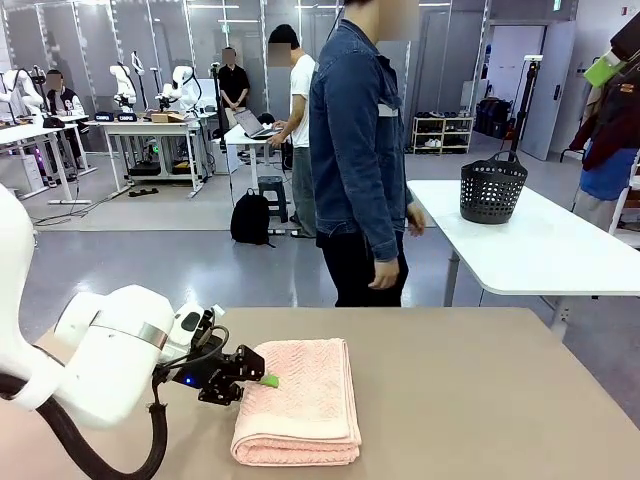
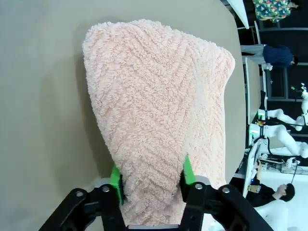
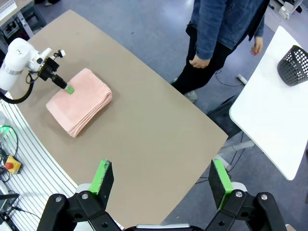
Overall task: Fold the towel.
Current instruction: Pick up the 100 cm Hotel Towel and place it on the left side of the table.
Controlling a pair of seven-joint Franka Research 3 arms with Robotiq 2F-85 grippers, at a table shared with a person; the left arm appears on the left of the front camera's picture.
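The salmon-pink towel (image 1: 305, 395) lies folded into a thick rectangle on the tan table (image 1: 470, 400), near its front left. My left gripper (image 1: 265, 380) comes in low from the left at the towel's left edge. In the left wrist view the towel (image 2: 159, 96) runs up between the green pads (image 2: 115, 185), which press into its sides, so the left gripper (image 2: 151, 185) is shut on the towel. The right gripper (image 3: 161, 180) hangs open high above the table, holding nothing, and looks down on the towel (image 3: 82, 103) and the left gripper (image 3: 69, 89).
A person in a denim jacket (image 1: 355, 150) stands just beyond the table's far edge, hands at the sides. A dark perforated basket (image 1: 493, 188) sits on a separate white table (image 1: 560, 250) at the back right. The tan table is bare to the right of the towel.
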